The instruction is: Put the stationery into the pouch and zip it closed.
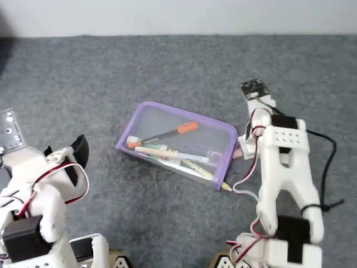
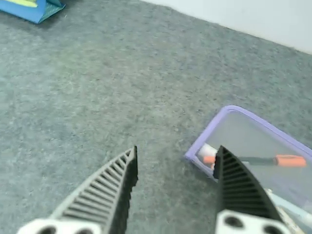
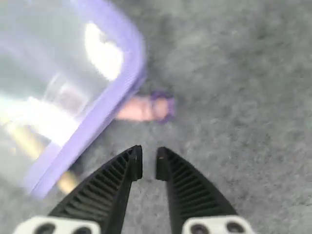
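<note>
The pouch (image 1: 177, 146), clear-sided with purple edging, lies near the middle of the grey table (image 1: 184, 67), set at a slant. Inside it are an orange-capped pen (image 1: 167, 133) and several other pens lying lengthwise. A pencil (image 1: 207, 173) pokes its tip out past the pouch's lower right corner, so that end is not closed. The pink zip pull (image 3: 146, 107), with a purple tip, rests on the table just beside the pouch's right end. The right gripper (image 3: 148, 150) hovers over the table near that pull without touching it. Its fingers are drawn almost together, with a narrow slit between the tips and nothing in it. The left gripper (image 2: 176, 150) hangs over bare table to the left of the pouch, close to its nearest corner but apart from it, with its jaws spread wide and empty. A blue object (image 2: 29, 7) lies far off at the table's edge in the left wrist view.
</note>
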You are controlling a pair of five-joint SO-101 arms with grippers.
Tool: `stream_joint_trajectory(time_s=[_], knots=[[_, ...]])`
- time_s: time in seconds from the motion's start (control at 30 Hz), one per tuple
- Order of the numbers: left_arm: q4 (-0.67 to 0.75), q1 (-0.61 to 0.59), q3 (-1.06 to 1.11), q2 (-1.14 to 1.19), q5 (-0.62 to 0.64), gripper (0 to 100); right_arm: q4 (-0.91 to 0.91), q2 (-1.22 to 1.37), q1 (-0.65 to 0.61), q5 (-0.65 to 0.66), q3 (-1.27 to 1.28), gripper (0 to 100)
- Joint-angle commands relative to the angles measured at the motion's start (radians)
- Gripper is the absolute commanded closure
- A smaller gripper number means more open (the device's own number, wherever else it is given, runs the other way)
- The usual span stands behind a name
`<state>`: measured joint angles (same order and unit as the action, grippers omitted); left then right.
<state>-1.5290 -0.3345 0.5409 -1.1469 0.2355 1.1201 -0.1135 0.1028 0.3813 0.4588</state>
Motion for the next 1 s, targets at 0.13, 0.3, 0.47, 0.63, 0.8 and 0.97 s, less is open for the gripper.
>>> stream_joint_trajectory(time_s=[0.13,0.3,0.47,0.63,0.8,0.97], knots=[[0.005,-0.052,0.022,0.006,0.009,80,-0.018,0.180,0.015,-0.302,-0.215,88.3],[0.035,-0.052,0.081,0.006,0.008,85,-0.016,0.292,-0.013,-0.494,-0.318,88.3],[0.083,-0.052,0.125,0.008,0.009,88,0.041,0.346,-0.021,-0.623,-0.336,88.3],[0.091,-0.052,0.153,0.008,0.009,89,0.105,0.349,-0.062,-0.732,-0.338,88.3],[0.091,-0.052,0.154,0.008,0.009,89,0.180,0.357,-0.077,-0.779,-0.405,88.3],[0.095,-0.054,0.154,0.008,0.012,89,0.409,0.348,-0.071,-0.783,-0.545,88.3]])
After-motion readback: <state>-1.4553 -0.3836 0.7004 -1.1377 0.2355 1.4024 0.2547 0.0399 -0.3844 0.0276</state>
